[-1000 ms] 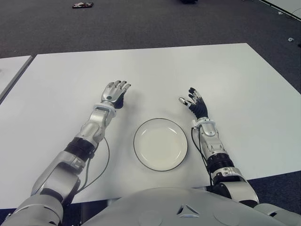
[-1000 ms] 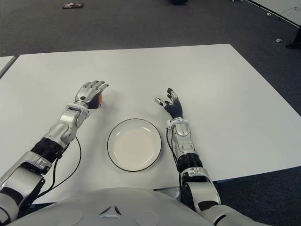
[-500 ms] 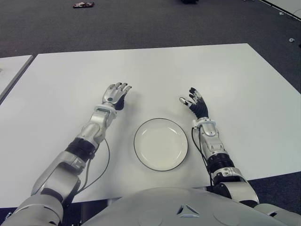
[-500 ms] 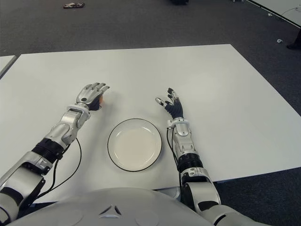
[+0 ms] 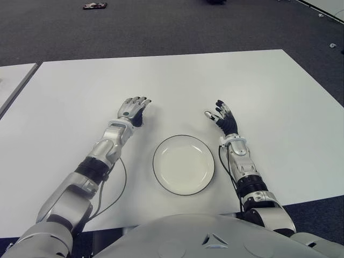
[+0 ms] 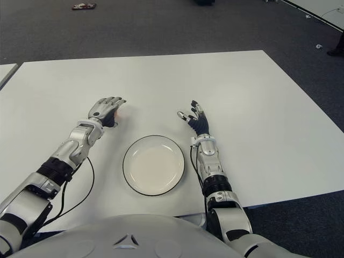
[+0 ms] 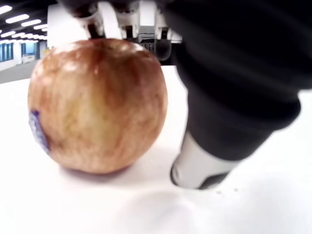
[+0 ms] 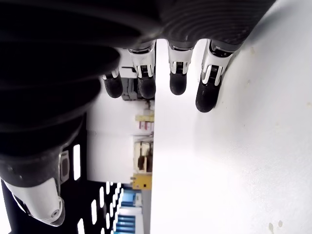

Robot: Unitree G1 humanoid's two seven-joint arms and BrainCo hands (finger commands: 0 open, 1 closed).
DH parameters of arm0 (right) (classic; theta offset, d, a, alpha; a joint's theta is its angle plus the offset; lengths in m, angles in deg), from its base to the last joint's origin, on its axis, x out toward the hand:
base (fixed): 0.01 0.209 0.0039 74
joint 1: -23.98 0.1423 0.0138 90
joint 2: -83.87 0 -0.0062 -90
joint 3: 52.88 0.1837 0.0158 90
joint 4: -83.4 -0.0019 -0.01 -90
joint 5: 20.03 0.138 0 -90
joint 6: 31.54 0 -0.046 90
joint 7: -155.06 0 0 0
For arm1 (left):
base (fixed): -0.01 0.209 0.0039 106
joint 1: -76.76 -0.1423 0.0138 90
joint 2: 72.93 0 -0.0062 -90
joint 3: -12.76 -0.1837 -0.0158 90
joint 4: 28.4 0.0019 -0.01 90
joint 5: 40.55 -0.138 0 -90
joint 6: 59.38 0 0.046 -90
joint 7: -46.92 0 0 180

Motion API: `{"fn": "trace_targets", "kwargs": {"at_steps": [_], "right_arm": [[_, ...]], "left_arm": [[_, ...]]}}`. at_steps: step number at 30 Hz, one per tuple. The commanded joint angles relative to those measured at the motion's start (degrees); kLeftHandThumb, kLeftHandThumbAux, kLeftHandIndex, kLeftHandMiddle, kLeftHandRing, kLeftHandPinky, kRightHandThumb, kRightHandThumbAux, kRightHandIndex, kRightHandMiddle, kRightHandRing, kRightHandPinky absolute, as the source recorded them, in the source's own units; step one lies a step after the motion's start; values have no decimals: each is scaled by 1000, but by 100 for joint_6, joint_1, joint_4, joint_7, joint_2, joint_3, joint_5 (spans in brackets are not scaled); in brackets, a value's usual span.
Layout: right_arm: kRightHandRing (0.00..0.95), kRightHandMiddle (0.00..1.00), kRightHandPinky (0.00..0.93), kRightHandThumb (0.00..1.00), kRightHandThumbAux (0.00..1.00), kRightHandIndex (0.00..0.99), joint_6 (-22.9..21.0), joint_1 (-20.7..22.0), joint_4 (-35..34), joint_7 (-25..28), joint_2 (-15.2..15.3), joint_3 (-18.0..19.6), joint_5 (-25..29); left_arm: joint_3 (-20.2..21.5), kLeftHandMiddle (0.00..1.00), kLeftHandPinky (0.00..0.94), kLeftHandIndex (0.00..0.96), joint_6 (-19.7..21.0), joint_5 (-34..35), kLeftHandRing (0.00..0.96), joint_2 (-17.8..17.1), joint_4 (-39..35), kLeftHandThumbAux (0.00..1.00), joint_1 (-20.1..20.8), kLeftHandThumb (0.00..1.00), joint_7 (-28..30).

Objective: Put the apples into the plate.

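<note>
My left hand [image 5: 130,110] arches over the round red-yellow apple [image 7: 97,105], fingers [image 7: 197,165] spread, not gripping. It sits on the white surface [image 5: 177,80]; the round white dark-rimmed plate [image 5: 184,164] lies near. My right hand [image 5: 223,119] hovers, fingers relaxed.

My left hand [image 5: 132,109] reaches forward left of centre on the bench [image 5: 279,97], palm down, fingers arched, not closed. My right hand [image 5: 223,119] is raised, fingers spread, holding nothing.

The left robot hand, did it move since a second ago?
Yes, a little. The left robot hand has drifted nearer the plate, over the apple. The right robot hand shows right of the plate.
</note>
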Motion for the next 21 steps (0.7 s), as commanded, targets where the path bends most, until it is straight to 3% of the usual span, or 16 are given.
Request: {"fn": "trace_targets", "kwargs": {"at_steps": [1,21], "right_arm": [[0,0,26,139,696,0,-144,-101,55,35,-9,18,2],[0,0,25,144,692,0,-133,-127,11,114,59,27,-22]], "left_arm": [[2,0,0,0,56,108,0,64,60,203,-34,124,209],[129,0,28,0,339,379,0,168,18,203,-26,122,475]]}}
